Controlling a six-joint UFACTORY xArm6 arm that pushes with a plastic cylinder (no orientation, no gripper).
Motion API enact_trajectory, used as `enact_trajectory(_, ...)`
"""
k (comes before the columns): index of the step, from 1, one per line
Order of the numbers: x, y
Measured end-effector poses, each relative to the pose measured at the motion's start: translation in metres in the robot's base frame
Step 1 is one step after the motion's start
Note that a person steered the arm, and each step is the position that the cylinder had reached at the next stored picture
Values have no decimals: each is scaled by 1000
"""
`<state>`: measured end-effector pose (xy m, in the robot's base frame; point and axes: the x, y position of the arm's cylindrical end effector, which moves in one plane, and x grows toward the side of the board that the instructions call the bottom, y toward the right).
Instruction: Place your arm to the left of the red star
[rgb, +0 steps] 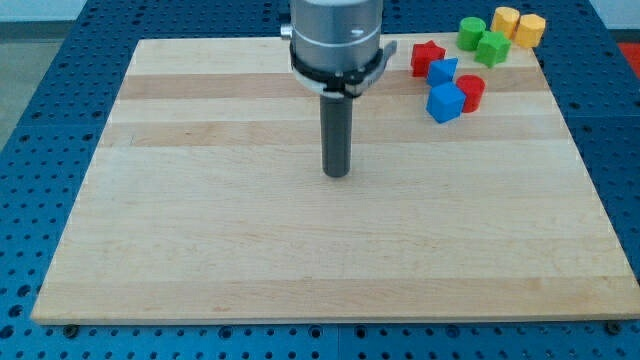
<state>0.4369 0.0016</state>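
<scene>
The red star (426, 56) lies near the view's top right on the wooden board (200, 220). My tip (337, 174) rests on the board well to the left of and below the star, apart from every block. A blue block (442, 71) touches the star's lower right side. A blue cube (446, 101) and a red cylinder (470, 92) sit just below that.
A green cylinder (471, 32) and a green star-like block (492, 48) sit at the top right. Two yellow blocks (506, 21) (529, 30) lie at the board's top right corner. The arm's grey body (336, 35) hangs over the board's top middle.
</scene>
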Motion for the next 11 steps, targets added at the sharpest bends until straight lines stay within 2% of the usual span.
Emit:
enact_trajectory(1,-26,-2)
enact_trajectory(4,-43,-2)
enact_trajectory(6,-88,-2)
enact_trajectory(8,-93,5)
enact_trajectory(11,-135,88)
